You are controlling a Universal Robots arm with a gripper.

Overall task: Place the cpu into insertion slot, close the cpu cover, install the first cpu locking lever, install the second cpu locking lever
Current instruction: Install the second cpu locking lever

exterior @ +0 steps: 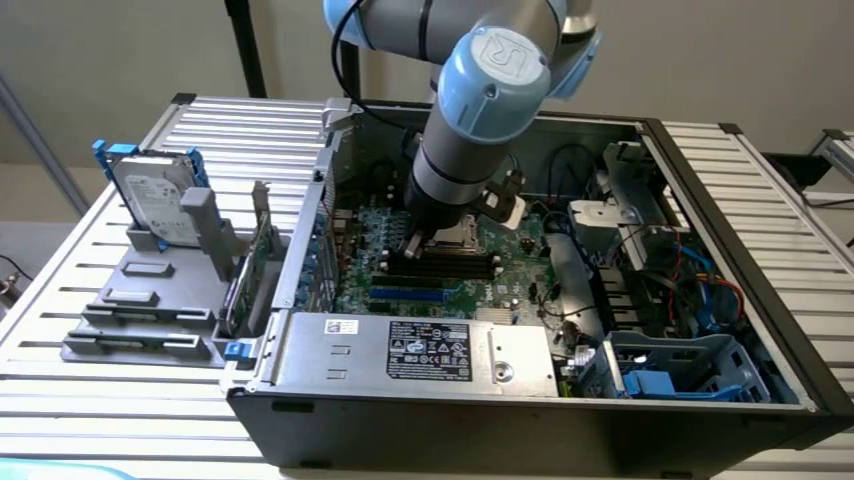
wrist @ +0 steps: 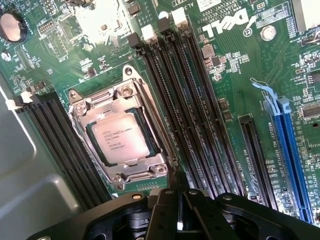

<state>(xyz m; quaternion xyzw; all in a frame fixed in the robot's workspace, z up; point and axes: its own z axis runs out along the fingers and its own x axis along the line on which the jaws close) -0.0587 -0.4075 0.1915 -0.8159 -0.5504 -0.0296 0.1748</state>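
I have the gripper (wrist: 178, 212) clenched with nothing between its black fingers, hanging low over the green motherboard (wrist: 240, 75) inside the open black computer case (exterior: 534, 420). The small square cpu with its silver-grey metal top (wrist: 121, 138) already sits in the square insertion slot with the silvery metal rim (wrist: 75, 107). The thin silvery cpu cover with the square window (wrist: 131, 102) lies flat over it, framing the chip through the window. In the wrist view the gripper tips sit just beside the socket's corner, close to the long black memory slots (wrist: 185, 115) that run along one side of it; a second bank of black slots flanks the other side. From the exterior view, the grey and blue arm (exterior: 467, 130) comes straight down into the middle of the case, which rests on the ribbed metal counter (exterior: 747, 200). On the counter's side at the exterior view's left stands a grey holder with a hard drive (exterior: 150, 200).
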